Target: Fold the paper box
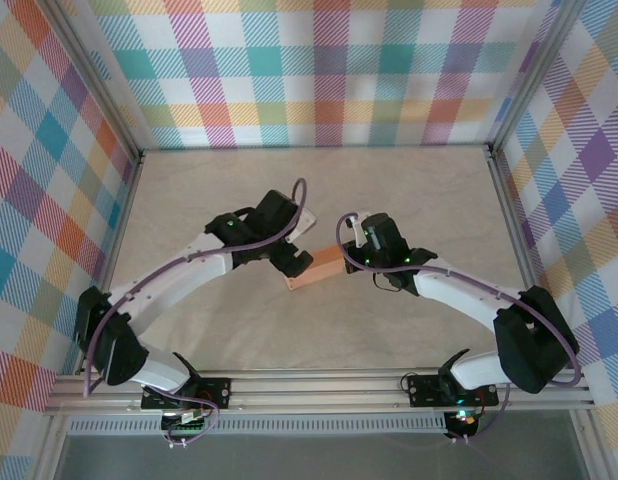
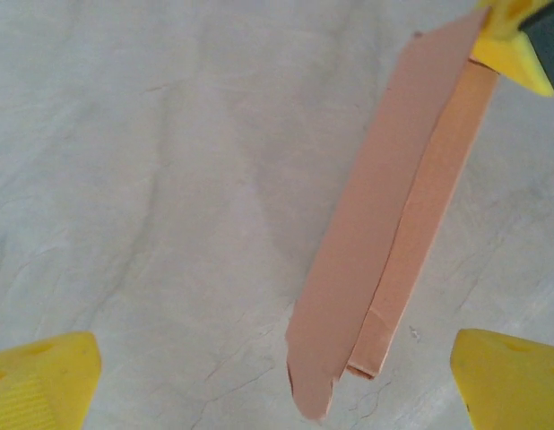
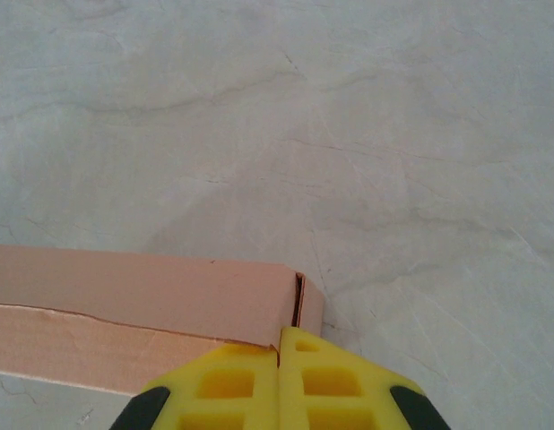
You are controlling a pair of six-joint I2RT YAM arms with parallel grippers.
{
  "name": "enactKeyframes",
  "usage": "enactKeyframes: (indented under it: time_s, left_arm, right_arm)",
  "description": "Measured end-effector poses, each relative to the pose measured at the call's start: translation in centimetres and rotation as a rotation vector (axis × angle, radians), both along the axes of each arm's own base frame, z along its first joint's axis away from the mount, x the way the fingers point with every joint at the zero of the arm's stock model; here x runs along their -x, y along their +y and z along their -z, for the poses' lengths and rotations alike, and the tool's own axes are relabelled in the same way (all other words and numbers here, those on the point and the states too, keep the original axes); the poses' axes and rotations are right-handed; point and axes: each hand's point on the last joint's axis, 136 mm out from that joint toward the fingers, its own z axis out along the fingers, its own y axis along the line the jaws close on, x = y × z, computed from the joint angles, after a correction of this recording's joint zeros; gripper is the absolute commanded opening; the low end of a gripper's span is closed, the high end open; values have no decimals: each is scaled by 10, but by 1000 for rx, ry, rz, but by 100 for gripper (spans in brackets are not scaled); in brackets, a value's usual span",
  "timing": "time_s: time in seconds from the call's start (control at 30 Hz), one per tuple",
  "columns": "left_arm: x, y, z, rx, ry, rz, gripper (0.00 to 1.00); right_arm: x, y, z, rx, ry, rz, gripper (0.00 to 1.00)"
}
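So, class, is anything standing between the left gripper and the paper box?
Nothing visible. The left gripper is open just short of the paper box's near end, with only open air between them. The right gripper is closed on the far end, off that path.

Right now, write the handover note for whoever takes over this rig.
Left end effector: open, above the paper box, fingers clear of it.
Right end effector: shut at one end of the box, pinching card.
Box: held up off the table between the arms.
Done: long panels folded over each other.
Left: the ends look unclosed; probably tuck them next.
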Motion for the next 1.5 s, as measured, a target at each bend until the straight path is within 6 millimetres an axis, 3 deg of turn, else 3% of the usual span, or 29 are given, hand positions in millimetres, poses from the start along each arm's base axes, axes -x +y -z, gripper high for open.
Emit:
enactKeyframes:
  time_s: [0.3, 0.5, 0.73, 0.97, 1.13, 1.5]
  left_arm:
    - [20, 19, -13, 110, 10, -144, 81]
    - [26, 20, 4, 67, 69, -157, 65]
    - [31, 18, 33, -44, 139, -132, 52]
    - [22, 15, 37, -82, 137, -135, 35]
    - [13, 10, 32, -83, 116, -143, 33]
    - [10, 10, 43, -122, 131, -143, 34]
  right_arm:
    - [-1, -5, 1, 26, 24, 42, 0]
    - [-1, -5, 1, 25, 30, 49, 0]
    - [-4, -2, 0, 33, 40, 49, 0]
    - [-4, -2, 1, 31, 44, 47, 0]
    - [-3, -1, 1, 21, 52, 48, 0]
    - [-3, -1, 1, 17, 55, 53, 0]
